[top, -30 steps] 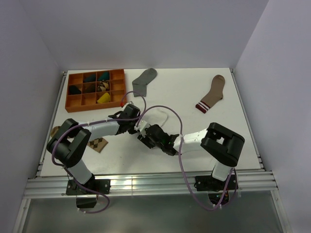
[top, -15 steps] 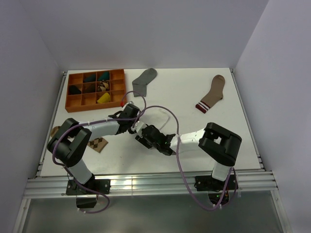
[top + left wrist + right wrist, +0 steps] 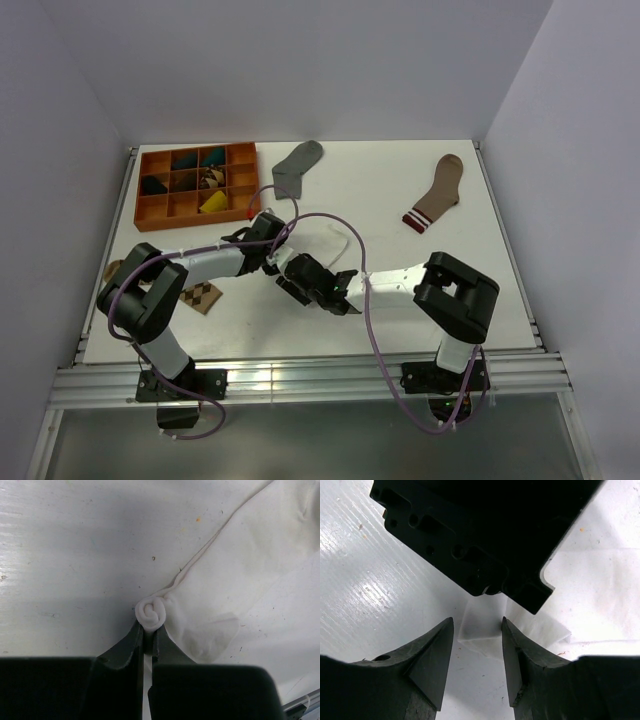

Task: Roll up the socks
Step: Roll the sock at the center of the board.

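The white sock [image 3: 235, 590] lies flat on the white table, and one end is wound into a small tight roll [image 3: 151, 612]. My left gripper [image 3: 148, 630] is shut on that roll. In the top view this gripper [image 3: 270, 238] sits mid-table. My right gripper [image 3: 476, 628] is open right in front of it, with its fingers either side of a flat edge of the white sock [image 3: 481, 629] and not pinching it. The left gripper's black body [image 3: 480, 530] fills the upper part of the right wrist view. A grey sock [image 3: 298, 162] lies flat at the back.
An orange compartment tray [image 3: 160, 208] with several small items stands at the back left. A brown sock with a striped cuff [image 3: 437, 192] lies at the back right. A diamond-patterned sock [image 3: 205, 297] lies by the left arm. Cables [image 3: 340, 232] loop over both arms.
My right gripper has barely moved. The left gripper has kept its hold on the roll and stayed put.
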